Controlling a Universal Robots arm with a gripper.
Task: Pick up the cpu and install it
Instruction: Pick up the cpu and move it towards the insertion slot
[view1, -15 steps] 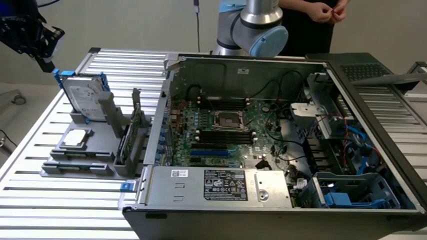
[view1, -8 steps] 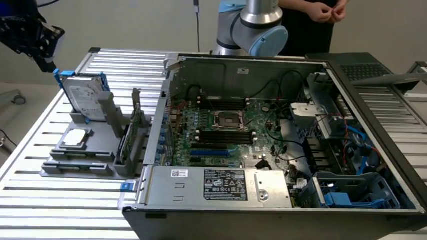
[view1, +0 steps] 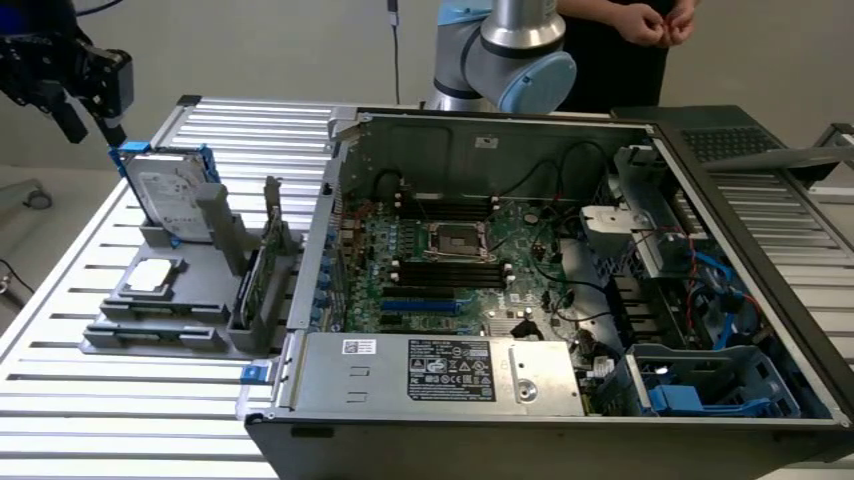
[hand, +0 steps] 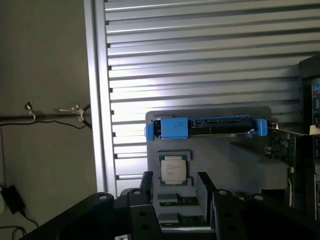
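Observation:
The cpu (view1: 156, 275) is a small flat silver-grey square lying face up in a recess of the grey parts holder (view1: 160, 335), at the exterior view's left. In the wrist view the cpu (hand: 173, 169) shows well below, in line with the gap between my two dark fingers (hand: 148, 187). My gripper (view1: 91, 128) hangs high above the holder's far end, well clear of the cpu. The gripper (hand: 175, 181) is open with nothing between its fingers. The metal-framed socket (view1: 454, 240) sits in the middle of the motherboard (view1: 441, 270).
An upright silver hard drive (view1: 171, 205) in a blue bracket (hand: 172, 128) stands at the holder's far end. The open computer case (view1: 534, 380) covers the middle and right of the slatted table (view1: 80, 400). A person's hands (view1: 663, 25) show behind the case, beside the arm's base (view1: 501, 60).

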